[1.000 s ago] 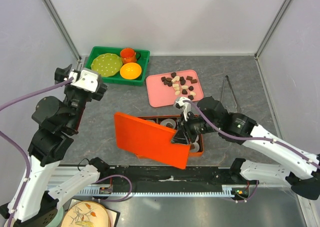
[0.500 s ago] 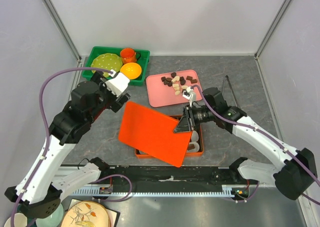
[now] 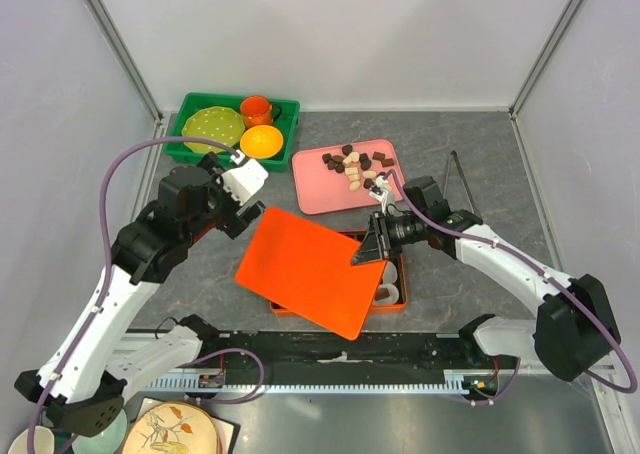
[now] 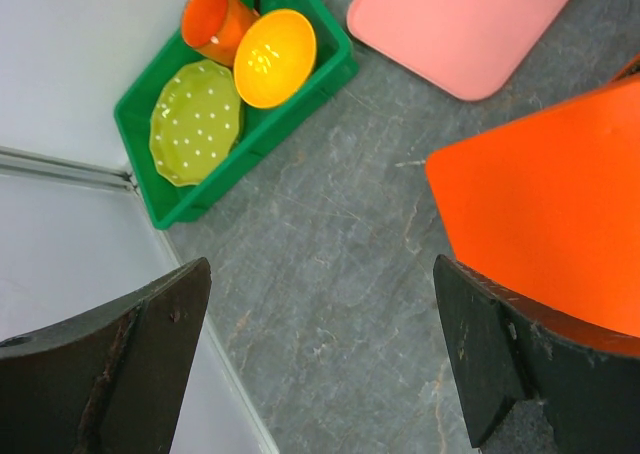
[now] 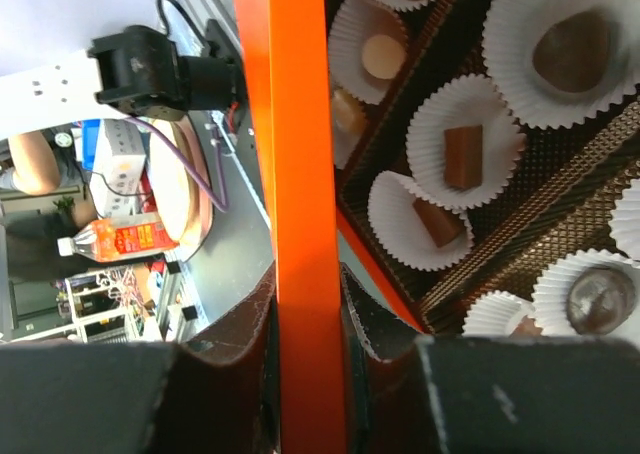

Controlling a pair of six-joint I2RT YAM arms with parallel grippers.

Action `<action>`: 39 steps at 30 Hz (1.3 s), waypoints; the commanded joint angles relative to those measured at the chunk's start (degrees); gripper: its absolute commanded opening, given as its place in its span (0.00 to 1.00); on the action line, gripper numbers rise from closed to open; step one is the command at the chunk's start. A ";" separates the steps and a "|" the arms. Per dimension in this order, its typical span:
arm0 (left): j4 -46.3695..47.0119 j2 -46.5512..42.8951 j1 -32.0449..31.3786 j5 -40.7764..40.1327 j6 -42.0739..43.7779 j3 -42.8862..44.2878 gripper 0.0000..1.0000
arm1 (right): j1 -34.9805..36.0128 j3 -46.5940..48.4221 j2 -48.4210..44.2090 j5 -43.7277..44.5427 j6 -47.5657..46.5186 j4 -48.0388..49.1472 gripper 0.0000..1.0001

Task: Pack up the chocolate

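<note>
— Orange plastic is what we see first: the lid (image 3: 310, 269) lies slanted over the box (image 5: 530, 214), near 6 o'clock on the table (image 3: 430, 134). What has hold of it?

— We see the right gripper (image 3: 372, 246) clenched on the lid's 3 o'clock edge. In the wrist view, one finger presses on each face of the thin panel.

— And the left gripper (image 3: 247, 186)?

— Released, its fingers spread wide with nothing between them. It hangs at the lid's 10 o'clock corner, just beside it. We cannot tell whether it touches.

— Where do we find the chocolate (image 3: 355, 166)?

— Mostly in a loose heap on the pink tray (image 3: 318, 196) at about 1 o'clock, dark and cream pieces mixed. More pieces sit in white paper cups (image 5: 430, 114) inside the box, under the tilted lid.

— Anything else we can name?

— A green bin (image 3: 285, 109) at 11 o'clock holds a dotted green plate (image 3: 212, 126), an orange cup (image 3: 258, 108) and a yellow-orange bowl (image 3: 261, 141). Metal tongs (image 3: 462, 184) lie at the tray's 3 o'clock, not touching it.
</note>
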 commanded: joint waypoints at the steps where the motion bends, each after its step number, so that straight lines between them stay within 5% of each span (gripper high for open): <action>1: -2.56 0.81 1.42 4.10 -1.15 -1.04 0.99 | 0.04 -0.05 2.89 8.01 -7.11 -5.68 0.24; 7: -6.08 3.00 5.02 11.91 -0.54 -2.45 0.98 | -0.05 -1.19 3.86 12.58 -8.00 -6.03 0.30; 9: -7.30 4.23 5.82 13.42 -0.01 -3.67 0.98 | -0.14 -1.37 4.30 14.08 -7.29 -6.12 0.42; 29: 3.23 8.63 17.32 21.77 10.25 -22.48 0.95 | -1.19 -3.92 5.09 25.51 -5.62 -7.70 0.56; 33: 6.64 9.94 23.91 24.33 15.01 -22.75 0.93 | -1.37 -2.95 4.04 27.00 -5.62 -9.28 0.68; 34: 7.53 10.38 25.75 24.24 15.80 -22.93 0.92 | -1.37 -2.34 3.95 27.70 -5.62 -9.63 0.90; 35: 8.06 10.91 26.29 24.15 17.03 -23.28 0.91 | -1.28 -1.90 3.60 27.88 -5.71 -10.59 0.98; 39: 10.17 14.33 27.09 24.93 17.22 -23.81 0.88 | -1.37 -0.32 2.19 28.76 -5.45 -11.30 0.98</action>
